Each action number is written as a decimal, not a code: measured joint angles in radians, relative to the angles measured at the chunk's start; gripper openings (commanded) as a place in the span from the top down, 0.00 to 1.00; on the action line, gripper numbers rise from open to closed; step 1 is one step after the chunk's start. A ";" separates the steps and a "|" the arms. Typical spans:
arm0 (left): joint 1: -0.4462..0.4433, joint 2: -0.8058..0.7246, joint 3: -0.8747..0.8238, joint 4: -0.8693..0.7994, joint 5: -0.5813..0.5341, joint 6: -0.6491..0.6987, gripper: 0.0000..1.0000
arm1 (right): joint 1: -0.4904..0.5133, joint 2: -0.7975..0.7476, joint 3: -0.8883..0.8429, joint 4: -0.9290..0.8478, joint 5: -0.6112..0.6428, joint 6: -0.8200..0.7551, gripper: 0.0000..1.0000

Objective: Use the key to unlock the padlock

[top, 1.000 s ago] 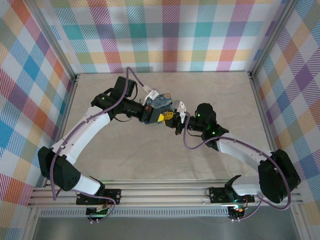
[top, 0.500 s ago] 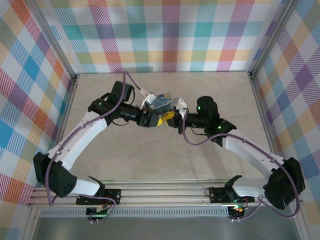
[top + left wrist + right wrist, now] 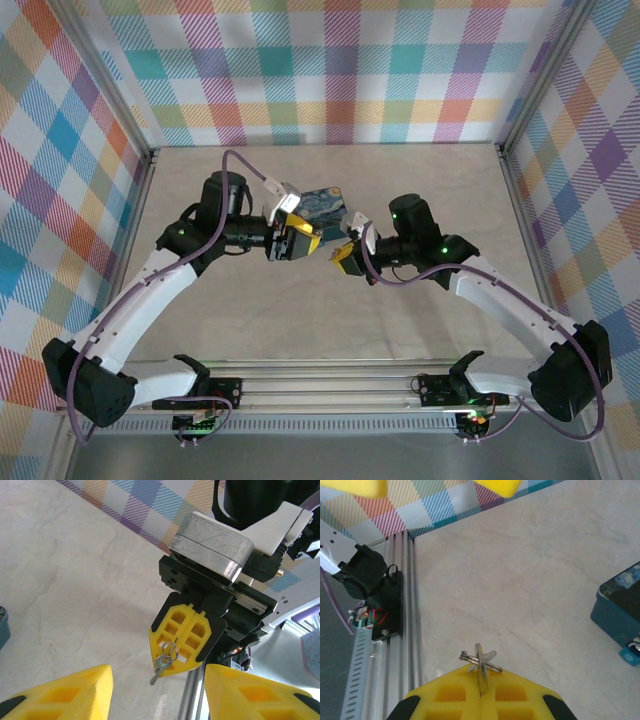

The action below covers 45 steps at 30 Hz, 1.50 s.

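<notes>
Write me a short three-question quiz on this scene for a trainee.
1. True or false: the right gripper is shut on the key.
2. Fill in: the left gripper has its jaws ____.
3. Where is the padlock? A: on the blue box's latch; B: between the left gripper's fingers; C: hanging from the key.
Key: 1 true; 2 open; 3 A.

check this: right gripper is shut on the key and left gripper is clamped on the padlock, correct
Not quite. The right gripper is shut on the key, but the left gripper is not clamped on the padlock. The left wrist view shows it open with nothing between its fingers, and the padlock is on the blue box's latch.
</notes>
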State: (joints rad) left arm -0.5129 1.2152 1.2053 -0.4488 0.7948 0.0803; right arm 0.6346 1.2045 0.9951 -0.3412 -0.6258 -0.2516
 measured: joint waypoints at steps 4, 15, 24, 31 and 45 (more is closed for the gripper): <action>-0.019 0.056 0.020 0.000 0.040 0.008 0.49 | 0.000 -0.003 0.000 -0.011 -0.015 0.000 1.00; -0.064 0.151 0.051 -0.023 0.061 0.015 0.56 | 0.000 -0.003 0.000 -0.019 -0.040 0.007 1.00; -0.069 0.171 0.062 -0.029 0.073 0.015 0.56 | 0.000 -0.002 0.000 -0.023 -0.062 0.011 1.00; -0.082 0.177 0.069 -0.047 0.094 0.016 0.55 | 0.000 0.008 0.000 -0.019 -0.071 0.011 1.00; -0.092 0.203 0.071 -0.075 0.132 0.023 1.00 | 0.000 0.011 0.000 -0.033 -0.065 0.033 0.99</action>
State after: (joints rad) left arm -0.6044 1.4185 1.2762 -0.5240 0.9272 0.1032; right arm 0.6342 1.2160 0.9947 -0.3740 -0.6907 -0.2184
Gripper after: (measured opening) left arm 0.082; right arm 0.052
